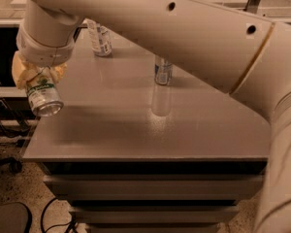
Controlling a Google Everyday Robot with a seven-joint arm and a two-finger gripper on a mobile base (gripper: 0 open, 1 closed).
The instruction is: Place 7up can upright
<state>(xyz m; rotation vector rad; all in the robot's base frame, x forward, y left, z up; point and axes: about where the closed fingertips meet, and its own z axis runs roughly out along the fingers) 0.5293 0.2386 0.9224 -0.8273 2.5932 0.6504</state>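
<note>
We see the gripper far to the left of the silver-blue can, hanging from the thick pale arm that crosses the top of the view. Its jaws are clenched on the 7up can, with a yellowish finger showing on each side of the can's upper part. The can is not upright. It hangs tilted, with its green and white label facing us and one silver end turned down and toward the camera. Seen from the silver-blue can, the 7up can sits at about the left edge of the grey surface. It does not appear to rest on the surface, though we cannot tell how high above it the can hangs. A dim shadow lies on the surface between the 7up can and the silver-blue can. The silver-blue can stands upright near the middle of the surface, its top hidden behind the arm. Behind the silver-blue can and to its left, another can stands upright near the far edge.
</note>
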